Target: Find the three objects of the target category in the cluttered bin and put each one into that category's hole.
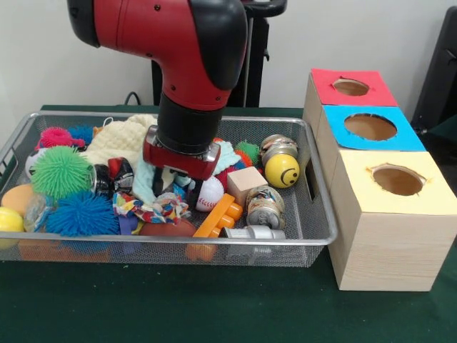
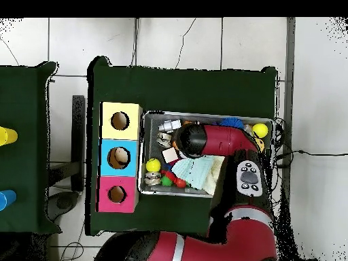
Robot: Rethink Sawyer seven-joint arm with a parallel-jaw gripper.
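The silver wire mesh bin (image 1: 314, 214) is full of clutter; it also shows in the overhead view (image 2: 145, 178). My gripper (image 1: 173, 184) is down inside the bin's middle, sunk among the mint-green waffle cloth (image 1: 146, 182) and the toys. It is fully open. In the overhead view the arm's end (image 2: 190, 139) covers it. A braided multicoloured rope toy (image 1: 158, 209) lies just in front of the gripper, near the front wall. A small dark patterned cloth scrap (image 1: 120, 171) lies to its left in the front view. I can also pick out a cream waffle cloth.
Three boxes with holes stand beside the bin: red (image 1: 350, 87), blue (image 1: 370, 127), yellow (image 1: 398, 180). In the bin are a cream waffle cloth (image 1: 121, 139), green (image 1: 61, 171) and blue (image 1: 82, 214) spiky balls, a yellow smiley ball (image 1: 282, 171), a baseball (image 1: 209, 194), a wooden cube (image 1: 246, 182) and an orange brick (image 1: 218, 214).
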